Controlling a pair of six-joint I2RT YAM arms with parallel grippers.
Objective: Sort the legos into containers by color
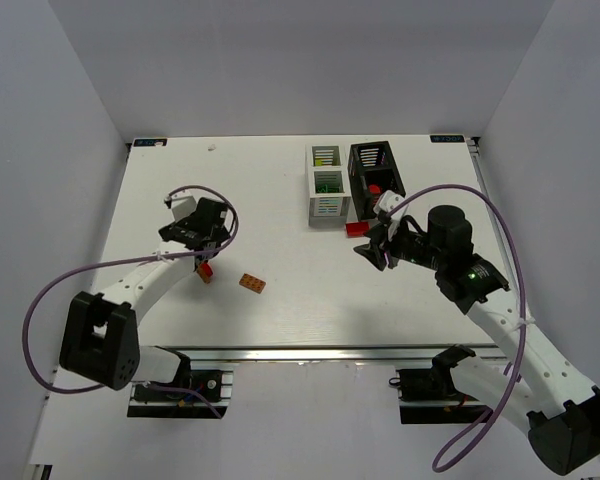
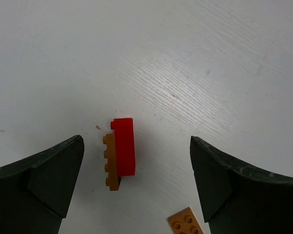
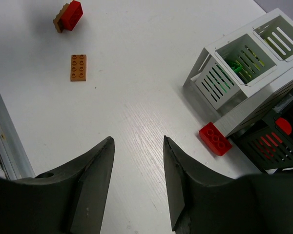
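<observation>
Since the red brick (image 2: 123, 146), stuck to an orange brick (image 2: 110, 168), is judged light, stiff & slick, long sides are best pinched; L hand (image 2: 136, 144) wide open, R hand (image 3: 138, 141) part-open, empty.

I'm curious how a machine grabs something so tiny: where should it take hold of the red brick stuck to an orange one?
Probably from straight above, pinching across the pair's narrow width: the red brick lies on its side joined to the orange brick, and the open left fingers stand either side of both.
</observation>
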